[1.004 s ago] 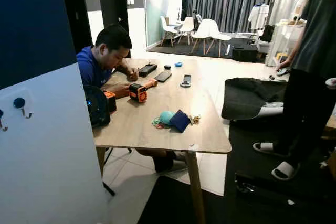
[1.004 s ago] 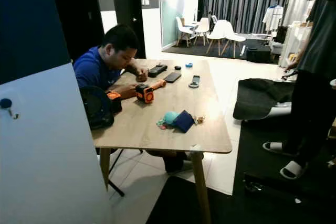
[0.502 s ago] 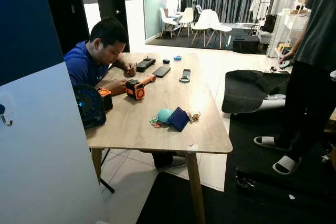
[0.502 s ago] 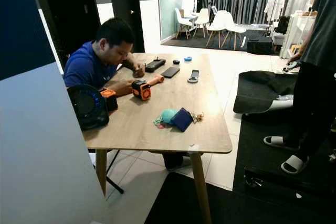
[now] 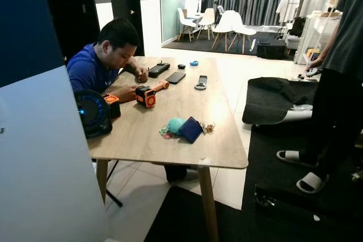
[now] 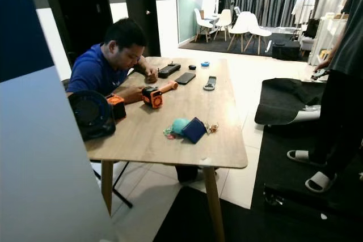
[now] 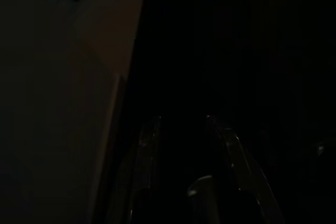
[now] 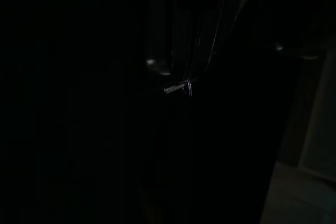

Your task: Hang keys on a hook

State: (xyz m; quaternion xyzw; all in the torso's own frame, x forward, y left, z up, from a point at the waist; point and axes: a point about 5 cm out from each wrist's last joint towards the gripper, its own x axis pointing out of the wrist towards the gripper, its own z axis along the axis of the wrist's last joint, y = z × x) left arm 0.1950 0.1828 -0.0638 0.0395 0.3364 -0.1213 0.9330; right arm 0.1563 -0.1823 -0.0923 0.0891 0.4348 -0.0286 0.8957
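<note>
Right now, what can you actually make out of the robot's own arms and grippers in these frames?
Very little. In the dark left wrist view, the left gripper appears as two long, narrow black fingers with faint glints along their edges. The right wrist view is darker still: the right gripper is only dim vertical streaks, with a small bright metallic speck near them. No cables or markings are legible.

Head views bright, sharp w/ closed curtains behind; wrist views near-black.
</note>
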